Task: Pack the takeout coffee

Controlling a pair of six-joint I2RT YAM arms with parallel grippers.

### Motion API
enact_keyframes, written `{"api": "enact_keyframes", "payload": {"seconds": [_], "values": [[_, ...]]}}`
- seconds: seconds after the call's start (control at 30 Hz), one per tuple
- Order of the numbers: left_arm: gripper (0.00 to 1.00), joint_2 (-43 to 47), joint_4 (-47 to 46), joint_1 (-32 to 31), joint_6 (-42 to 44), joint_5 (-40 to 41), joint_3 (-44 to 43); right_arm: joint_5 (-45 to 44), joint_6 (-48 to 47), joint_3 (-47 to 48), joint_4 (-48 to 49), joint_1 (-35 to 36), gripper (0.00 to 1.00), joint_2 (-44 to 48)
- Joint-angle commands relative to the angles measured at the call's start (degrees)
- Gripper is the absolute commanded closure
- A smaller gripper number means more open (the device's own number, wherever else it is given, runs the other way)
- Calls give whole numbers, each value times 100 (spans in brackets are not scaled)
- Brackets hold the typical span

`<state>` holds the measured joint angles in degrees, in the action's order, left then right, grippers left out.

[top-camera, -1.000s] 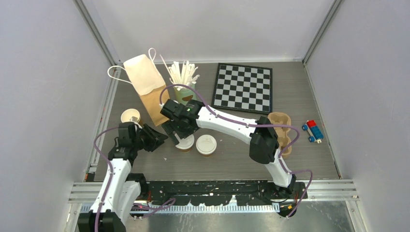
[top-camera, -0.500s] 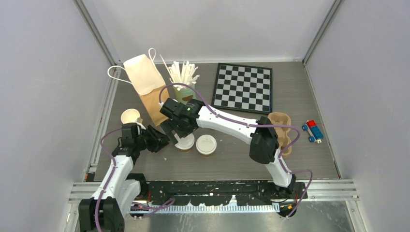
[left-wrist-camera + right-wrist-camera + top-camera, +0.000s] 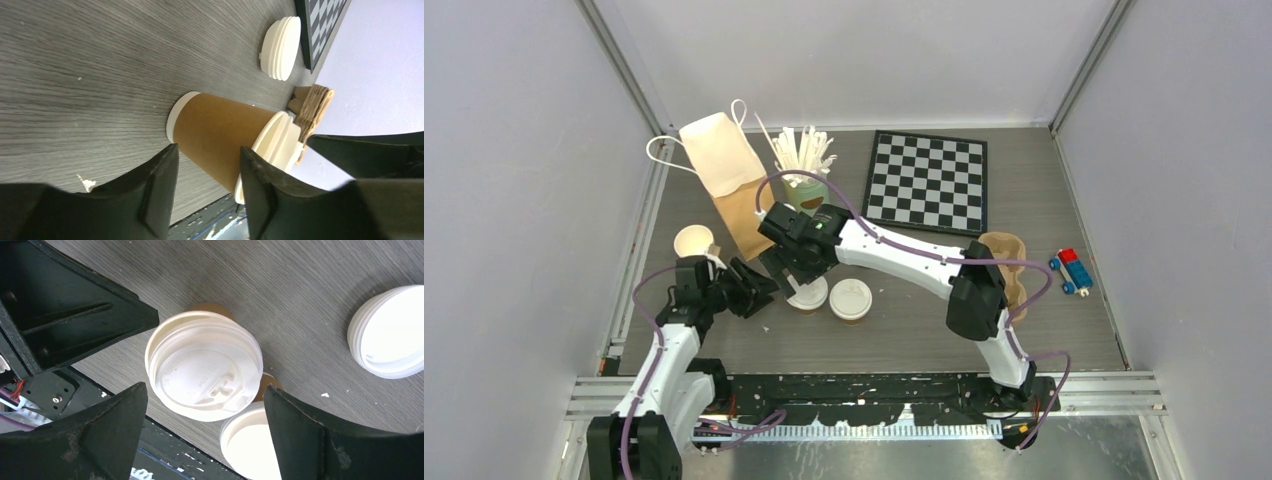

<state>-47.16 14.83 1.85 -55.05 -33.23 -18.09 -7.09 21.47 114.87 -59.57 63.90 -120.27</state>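
Currently I have one grey bench [image 3: 904, 330] carrying everything, with two arms reaching over it. Of the larger items I count four:
- one brown paper bag [image 3: 729, 185], standing open at the back left with white handles
- one chessboard [image 3: 927, 182], lying flat at the back, right of centre
- one mint-green can [image 3: 804, 193] holding a bunch of white sticks [image 3: 802, 150], between the bag and the chessboard
- one pulp tray [image 3: 1002, 250] at the right, partly behind the right arm's elbow

For the coffee I count three tan cups. Two lidded cups stand upright side by side near the bench's middle, in front of the bag. The open cup [image 3: 694, 241], cream inside, stands well to their left, near the bag's foot by the bench's left edge. One loose lid [image 3: 851, 298] lies flat behind the lidded cups, apart from them. Its side looks ribbed from my left wrist camera, and I cannot tell if it is single or stacked.

My right gripper [image 3: 205, 389] hangs over the left lidded cup, spread wide, with a finger on either side of the lid and clear of it. My left gripper [image 3: 207, 150] is released too, low at the cup's left flank, with the tan wall right at its fingertips. Contact I cannot judge.

Smallest is one red-and-blue toy truck [image 3: 1072, 270] near the right edge, beside the tray.
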Motion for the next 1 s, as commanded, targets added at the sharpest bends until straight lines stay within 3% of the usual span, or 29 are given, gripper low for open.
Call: {"api": "enact_keyframes", "payload": {"seconds": [0.0, 0.1, 0.27, 0.53, 0.97], "values": [[43, 344, 500, -20, 225, 155, -319, -190, 135, -269, 288, 14, 11, 704], [33, 558, 998, -18, 439, 486, -611, -212, 189, -576, 534, -7, 12, 958], [17, 832, 1005, -22, 647, 278, -736, -277, 225, -1121, 1010, -69, 14, 1422], [14, 397, 683, -97, 1009, -411, -764, -316, 291, -1616, 1439, -219, 16, 1756], [10, 97, 493, -1221, 1098, 495, -982, -212, 392, -2222, 1829, -411, 18, 1983]]}}
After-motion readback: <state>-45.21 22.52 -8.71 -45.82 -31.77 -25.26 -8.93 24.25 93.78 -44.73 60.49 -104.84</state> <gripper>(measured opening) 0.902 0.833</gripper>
